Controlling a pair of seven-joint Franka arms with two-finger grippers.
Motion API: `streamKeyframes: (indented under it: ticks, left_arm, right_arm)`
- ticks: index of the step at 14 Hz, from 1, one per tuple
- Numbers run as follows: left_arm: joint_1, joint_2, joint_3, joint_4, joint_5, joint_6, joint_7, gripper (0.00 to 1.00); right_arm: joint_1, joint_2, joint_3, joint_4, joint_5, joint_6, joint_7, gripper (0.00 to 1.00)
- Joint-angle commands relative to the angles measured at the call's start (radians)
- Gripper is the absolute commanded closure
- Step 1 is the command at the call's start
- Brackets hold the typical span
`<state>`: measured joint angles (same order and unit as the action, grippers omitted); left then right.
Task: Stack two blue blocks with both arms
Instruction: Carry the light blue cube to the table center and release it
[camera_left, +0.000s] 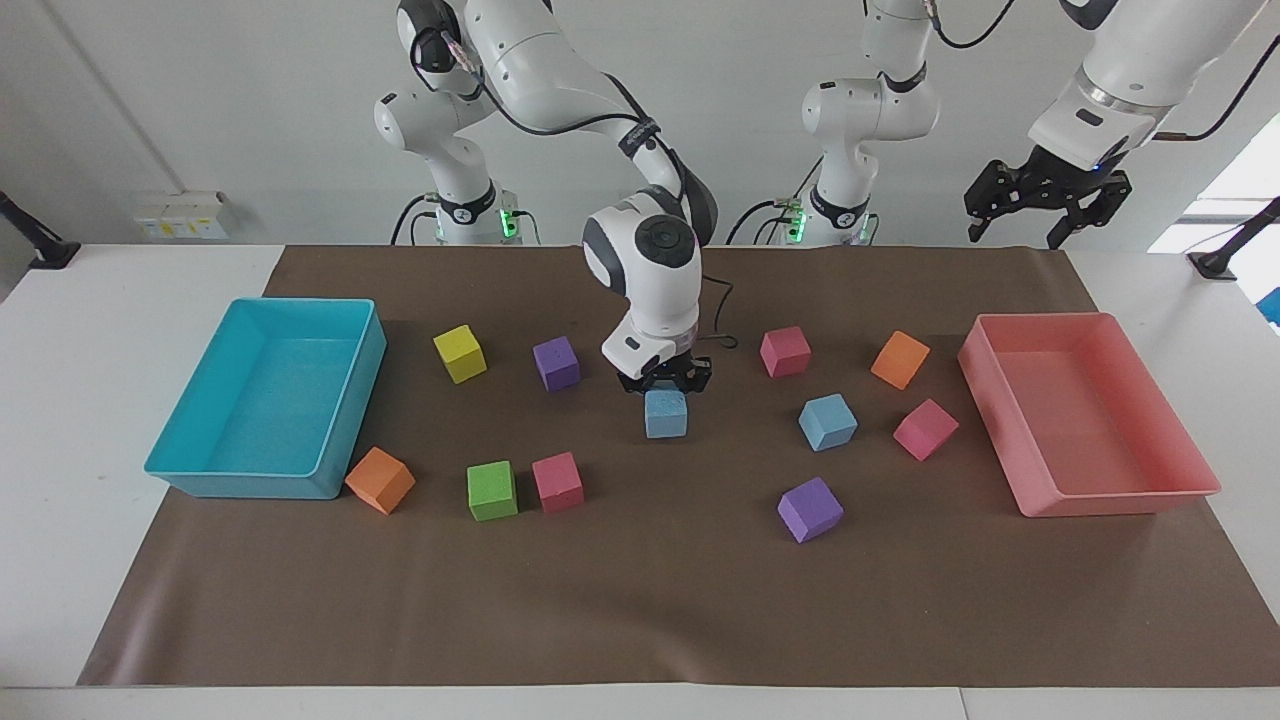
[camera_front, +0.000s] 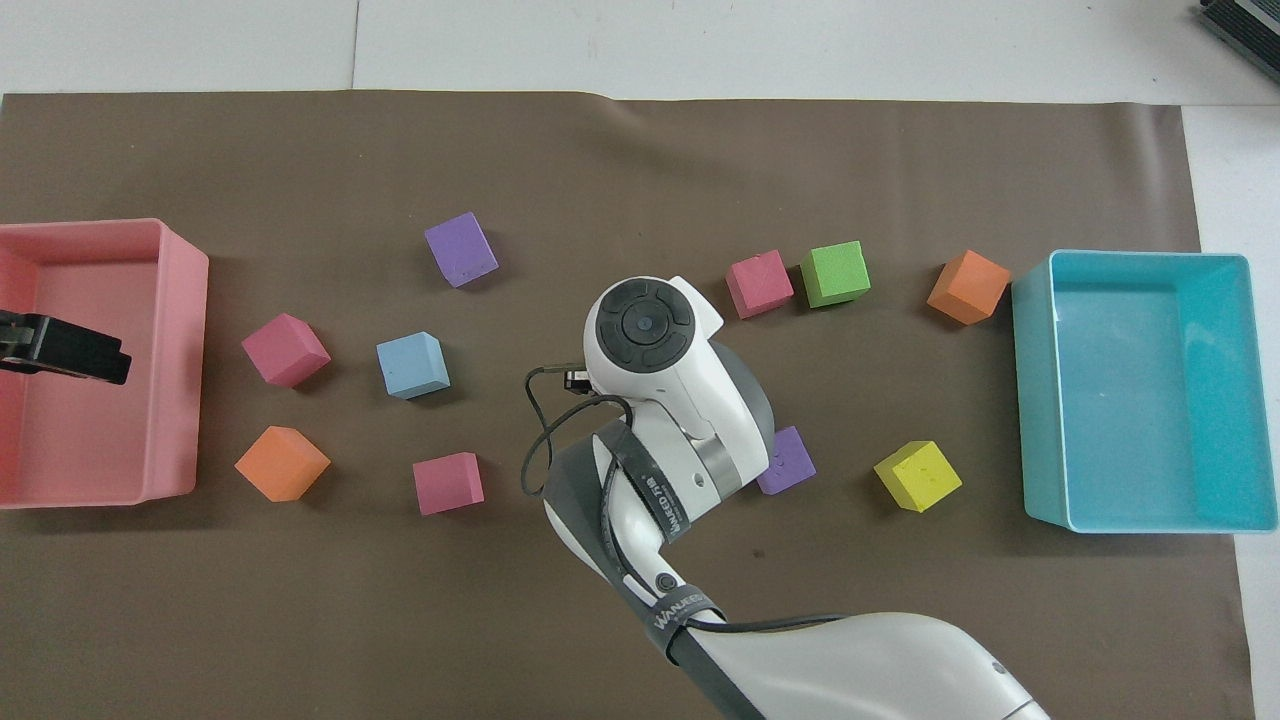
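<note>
The right gripper (camera_left: 664, 385) sits near the middle of the facing view, its jaws pinched on the upper sides of one blue block (camera_left: 665, 413), which hangs just off the brown mat (camera_left: 640, 600). In the overhead view the arm's wrist covers this block entirely, so its height above the mat is hard to judge. The second blue block (camera_left: 827, 421) rests on the mat right of centre in the facing view, apart from its neighbours, turned a little askew.

Both blocks look like matte, faintly speckled foam cubes with crisp edges: probably very light, slightly springy under pressure, and grippy rather than slick. A hold across two parallel faces, near the top, suits them; squeezing hard would likely dent the foam and tilt the cube. A flat, square set-down matters, since a light cube topples easily.

The left gripper (camera_left: 1045, 198) waits at the upper right of the facing view, above the pink tray (camera_left: 1010, 430), jaws spread wide and empty.
</note>
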<state>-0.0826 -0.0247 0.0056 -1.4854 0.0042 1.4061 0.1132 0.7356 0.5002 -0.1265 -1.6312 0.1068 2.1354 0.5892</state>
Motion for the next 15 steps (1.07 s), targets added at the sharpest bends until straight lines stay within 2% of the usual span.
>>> streamKeyframes:
  ticks: [1, 4, 8, 12, 13, 14, 15]
  left_arm:
    - [0.018, -0.023, -0.009, -0.024, -0.010, -0.001, -0.006, 0.00]
    - [0.018, -0.024, -0.010, -0.024, -0.010, -0.001, -0.006, 0.00]
    - [0.018, -0.024, -0.009, -0.024, -0.010, -0.001, -0.006, 0.00]
    - [0.018, -0.024, -0.009, -0.024, -0.010, -0.001, -0.006, 0.00]
    - [0.018, -0.024, -0.010, -0.024, -0.010, -0.001, -0.006, 0.00]
    - [0.018, -0.024, -0.009, -0.024, -0.010, 0.001, -0.006, 0.00]
    - [0.020, -0.024, -0.010, -0.024, -0.010, -0.001, -0.006, 0.00]
  right_arm:
    - [0.008, 0.009, 0.001, -0.018, 0.017, 0.017, -0.008, 1.00]
    - [0.005, -0.005, 0.018, -0.061, 0.019, 0.024, -0.014, 1.00]
    - [0.004, -0.006, 0.018, -0.071, 0.091, 0.026, -0.019, 1.00]
    - [0.004, -0.014, 0.016, -0.094, 0.093, 0.028, -0.005, 1.00]
    - [0.005, -0.017, 0.016, -0.098, 0.093, 0.028, -0.005, 0.95]
    - [0.005, -0.017, 0.016, -0.099, 0.093, 0.028, -0.003, 0.64]
    - [0.005, -0.019, 0.014, -0.099, 0.090, 0.025, -0.003, 0.01]
